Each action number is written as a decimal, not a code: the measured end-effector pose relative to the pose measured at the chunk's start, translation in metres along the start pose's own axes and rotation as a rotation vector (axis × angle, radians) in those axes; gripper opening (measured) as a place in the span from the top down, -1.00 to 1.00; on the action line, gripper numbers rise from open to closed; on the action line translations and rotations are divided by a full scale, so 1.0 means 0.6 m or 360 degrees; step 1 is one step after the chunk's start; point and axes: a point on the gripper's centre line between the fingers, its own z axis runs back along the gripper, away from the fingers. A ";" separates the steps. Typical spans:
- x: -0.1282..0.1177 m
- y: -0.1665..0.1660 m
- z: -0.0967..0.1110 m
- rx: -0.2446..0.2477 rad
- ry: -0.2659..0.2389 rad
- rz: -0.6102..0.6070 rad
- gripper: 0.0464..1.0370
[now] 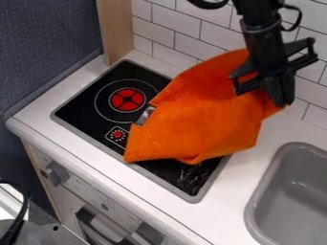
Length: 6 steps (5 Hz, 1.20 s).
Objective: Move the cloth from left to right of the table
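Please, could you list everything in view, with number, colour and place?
Cloth: one, orange, over the stove
Stove: one, black, left of sink
Burner ring: one visible, red centre, stove's left
Shiny piece: one, grey, cloth's left edge, unclear what
Sink: one, grey, lower right
Counter: one, white, around stove
Knob: one clear, grey, cabinet front
Tiles: many, white, behind
Post: one, light brown, upper left
Side wall: one, blue-grey, left
Cable: one, black, lower left
Arm: one, black, upper right
Gripper: one, black, holding cloth

What seems a toy kitchen, with a cooktop (93, 102), grey sink (267, 195) and white-tiled wall (186, 25)
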 end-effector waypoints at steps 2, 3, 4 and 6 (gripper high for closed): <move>0.076 0.044 -0.016 -0.0002 -0.0151 -0.0022 0.99; 0.105 0.079 -0.007 0.0156 -0.0253 -0.0011 0.99; 0.123 0.121 0.001 0.0267 -0.0273 0.0003 0.99; 0.136 0.235 0.003 0.0633 -0.0132 0.0132 0.99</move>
